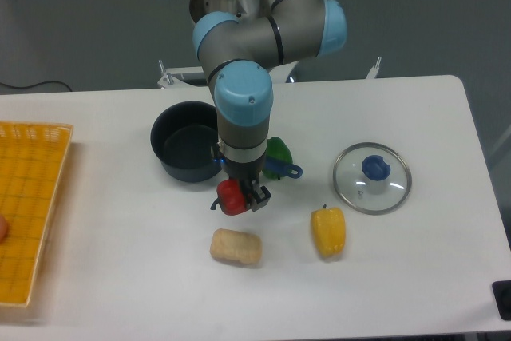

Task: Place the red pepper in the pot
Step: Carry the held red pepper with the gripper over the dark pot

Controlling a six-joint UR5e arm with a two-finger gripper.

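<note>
The red pepper (230,198) is small and glossy and sits between the fingers of my gripper (239,197), which is shut on it just below the wrist. It hangs above the table, though how far I cannot tell. The pot (187,152) is a round dark saucepan standing just up and left of the gripper; its inside looks empty. Its blue handle (283,170) pokes out to the right behind my arm, mostly hidden.
A green pepper (279,150) lies right of the arm beside the handle. A yellow pepper (328,231) and a tan bread-like piece (236,247) lie nearer the front. The glass lid (372,178) is at right, a yellow basket (28,205) at far left.
</note>
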